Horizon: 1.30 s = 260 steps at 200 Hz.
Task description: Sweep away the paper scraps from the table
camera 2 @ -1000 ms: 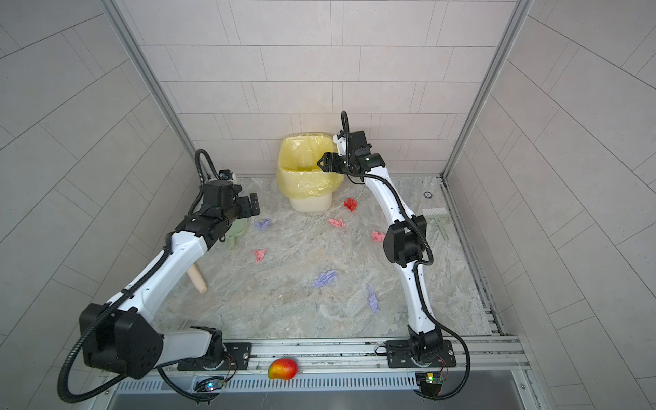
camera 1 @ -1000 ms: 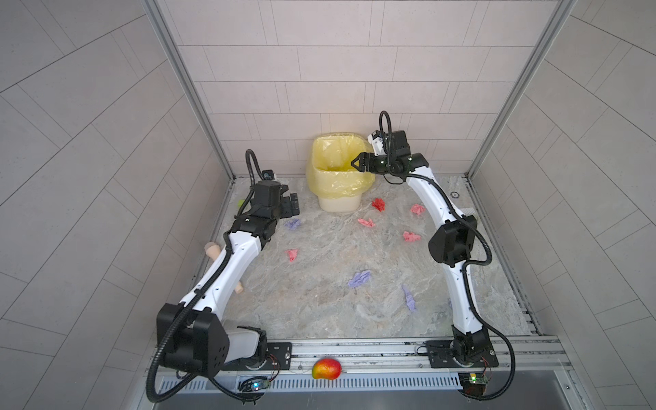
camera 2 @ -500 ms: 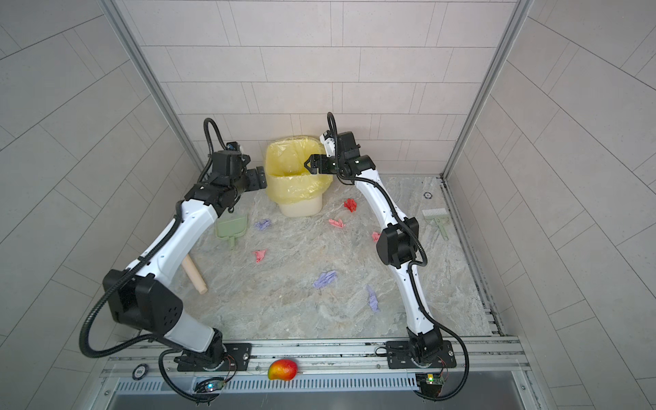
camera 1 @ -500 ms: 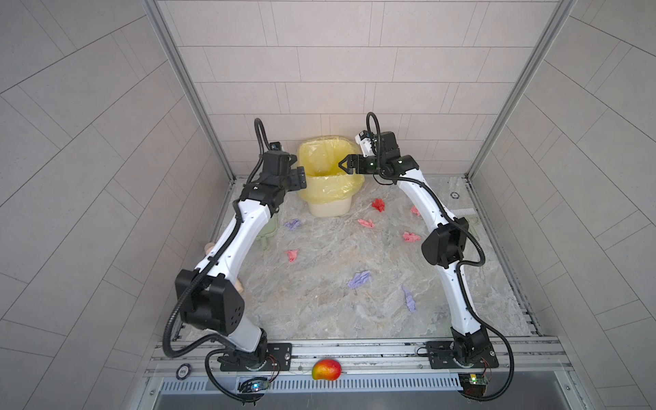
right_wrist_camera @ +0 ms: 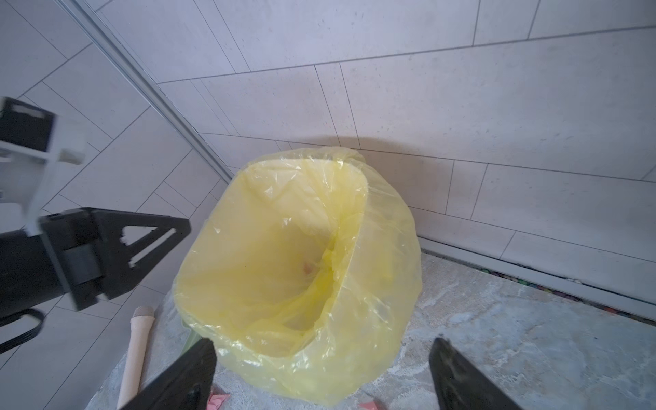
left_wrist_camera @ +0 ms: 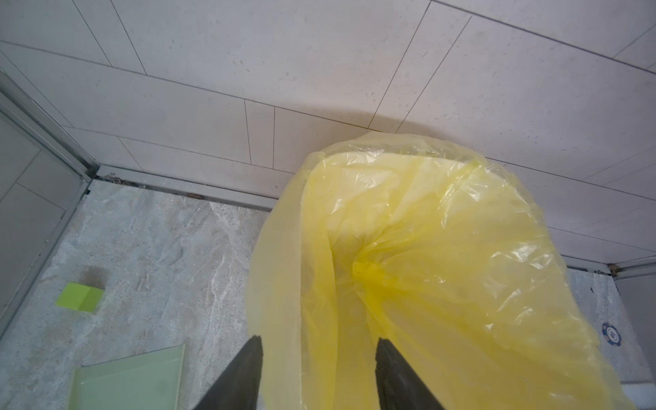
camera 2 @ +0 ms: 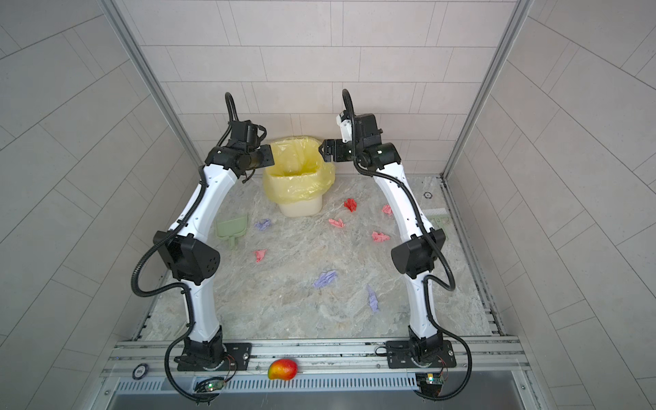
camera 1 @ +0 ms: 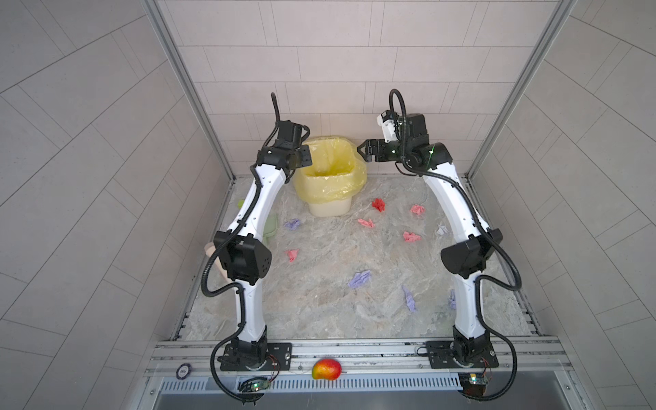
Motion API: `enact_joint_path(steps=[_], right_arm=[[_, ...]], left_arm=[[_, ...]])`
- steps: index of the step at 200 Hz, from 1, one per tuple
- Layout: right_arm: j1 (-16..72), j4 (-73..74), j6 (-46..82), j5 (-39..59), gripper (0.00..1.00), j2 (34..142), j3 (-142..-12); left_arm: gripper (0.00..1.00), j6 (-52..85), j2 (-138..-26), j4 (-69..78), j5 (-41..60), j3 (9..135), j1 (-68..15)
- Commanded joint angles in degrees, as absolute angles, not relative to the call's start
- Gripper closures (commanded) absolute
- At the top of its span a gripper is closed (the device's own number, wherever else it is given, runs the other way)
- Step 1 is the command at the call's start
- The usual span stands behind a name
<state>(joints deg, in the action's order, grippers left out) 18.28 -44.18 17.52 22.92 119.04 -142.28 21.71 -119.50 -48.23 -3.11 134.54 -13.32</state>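
Since a second ago the left hand (left_wrist_camera: 321, 349) has come up from the left edge of the tabletop (camera 1: 319, 312) and hangs by the left rim of the cream plastic bin (camera 1: 328, 209) — fingers apart, nothing between them. The right hand (right_wrist_camera: 323, 349) has backed off from over the bin to just beside its right rim, fingers wide apart, empty. Bin stands at the far edge, lined with a crinkled yellow plastic bag (camera 1: 333, 167); inside, one faint pinkish spot, too blurred to name. Crumpled pink, red and lavender paper scraps (camera 1: 366, 223) unmoved — spread over the tabletop from the bin toward the near right corner.
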Motion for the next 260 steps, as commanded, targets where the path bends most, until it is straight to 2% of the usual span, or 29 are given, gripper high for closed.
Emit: enact_joint_path(steps=[1, 110, 156, 226, 260], right_arm=[[18.37, -45.81, 16.02, 21.18, 0.04, 113.09, -134.92], [16.78, -32.73, 18.31, 14.96, 0.01, 77.91, -83.19], [14.51, -34.98, 19.66, 14.99, 0.01, 73.86, -79.74], [12.67, -35.63, 19.34, 14.83, 0.01, 72.12, -78.40], [12.09, -35.59, 19.26, 14.72, 0.00, 71.55, -77.47]], left_arm=[[0.52, 24.20, -122.32, -56.45, -2.89, 139.94, -13.62], [0.68, 25.60, -127.75, -56.35, -3.59, 143.28, -13.43], [0.76, 26.19, -128.63, -56.09, -4.30, 144.18, -13.38], [0.81, 26.63, -129.37, -56.26, -4.40, 144.28, -13.44], [0.88, 26.98, -129.38, -55.96, -4.95, 144.74, -13.52]])
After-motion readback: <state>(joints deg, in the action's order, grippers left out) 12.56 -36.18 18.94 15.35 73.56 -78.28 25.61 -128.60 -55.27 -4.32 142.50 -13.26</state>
